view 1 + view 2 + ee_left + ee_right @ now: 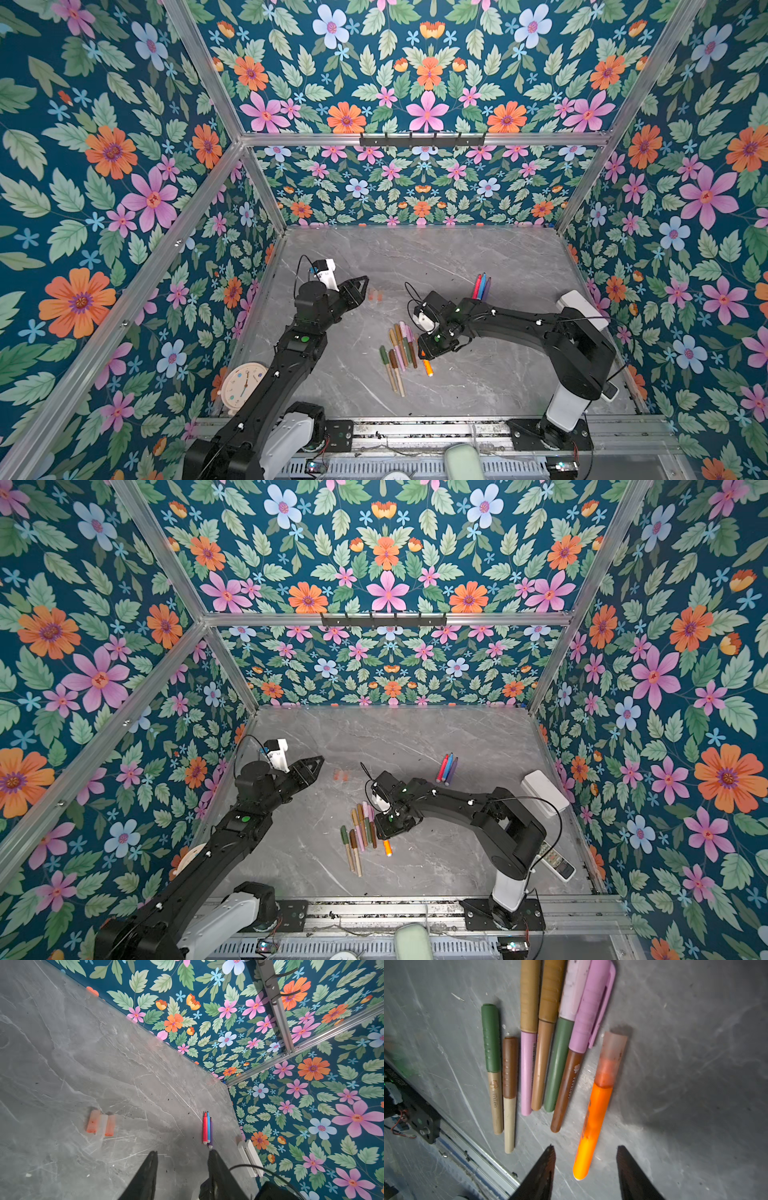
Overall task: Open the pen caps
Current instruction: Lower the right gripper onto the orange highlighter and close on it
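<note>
Right fingers (544,1169) stand apart and empty, straddling the tail of the orange pen (593,1122), which lies capped on the bench (695,1084) just beside six muted pens (542,1064). Left fingers (147,1176), likewise apart and empty, hang near three loose caps (101,1124). Step judged: picking up the orange pen; next calls for lowering, closing on the barrel, leaving the cap end free for the left.

Between parted jaws, orange pen (593,1118); muted pens (558,1064) beside.
</note>
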`<action>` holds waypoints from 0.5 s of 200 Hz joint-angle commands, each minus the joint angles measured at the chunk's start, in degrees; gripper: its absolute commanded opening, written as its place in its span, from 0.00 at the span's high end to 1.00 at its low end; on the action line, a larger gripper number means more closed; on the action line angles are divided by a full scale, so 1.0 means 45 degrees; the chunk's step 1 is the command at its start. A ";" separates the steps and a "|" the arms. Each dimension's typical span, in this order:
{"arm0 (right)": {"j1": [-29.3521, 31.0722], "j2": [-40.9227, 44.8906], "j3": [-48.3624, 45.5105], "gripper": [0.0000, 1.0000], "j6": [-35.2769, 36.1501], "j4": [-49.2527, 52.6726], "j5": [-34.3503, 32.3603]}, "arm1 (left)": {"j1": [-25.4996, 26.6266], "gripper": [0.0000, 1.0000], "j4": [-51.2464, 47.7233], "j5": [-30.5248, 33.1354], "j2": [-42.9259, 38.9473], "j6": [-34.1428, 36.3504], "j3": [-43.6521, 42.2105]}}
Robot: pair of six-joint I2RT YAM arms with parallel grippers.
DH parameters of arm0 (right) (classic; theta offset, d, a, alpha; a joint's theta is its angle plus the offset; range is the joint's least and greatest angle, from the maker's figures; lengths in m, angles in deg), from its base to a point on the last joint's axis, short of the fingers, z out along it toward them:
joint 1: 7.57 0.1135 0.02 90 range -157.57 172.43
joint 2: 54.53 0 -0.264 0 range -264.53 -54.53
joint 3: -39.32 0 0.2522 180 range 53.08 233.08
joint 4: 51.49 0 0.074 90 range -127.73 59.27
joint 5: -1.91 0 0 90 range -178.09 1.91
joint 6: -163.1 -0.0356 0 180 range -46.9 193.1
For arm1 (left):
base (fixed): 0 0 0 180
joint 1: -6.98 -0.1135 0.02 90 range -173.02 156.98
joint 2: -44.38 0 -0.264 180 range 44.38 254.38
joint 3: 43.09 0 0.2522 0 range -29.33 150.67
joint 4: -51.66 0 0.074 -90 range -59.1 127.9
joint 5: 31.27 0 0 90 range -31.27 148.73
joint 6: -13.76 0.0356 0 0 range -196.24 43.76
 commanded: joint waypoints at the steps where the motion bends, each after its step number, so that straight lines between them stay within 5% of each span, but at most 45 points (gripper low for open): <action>1: 0.0114 -0.0119 0.0142 0.50 -0.0256 0.0409 -0.0517 | -0.0034 0.57 0.0348 0.0159 0.0721 0.0834 0.0775; 48: 0.0532 -0.0522 0.0570 0.50 -0.1142 0.0862 -0.1208 | -0.0053 0.58 -0.0753 0.0437 0.2148 0.2063 0.2893; 100: 0.0740 -0.0494 -0.0027 0.50 -0.1486 0.0940 -0.1379 | -0.0063 0.58 -0.0109 -0.0378 0.2836 0.1263 0.2562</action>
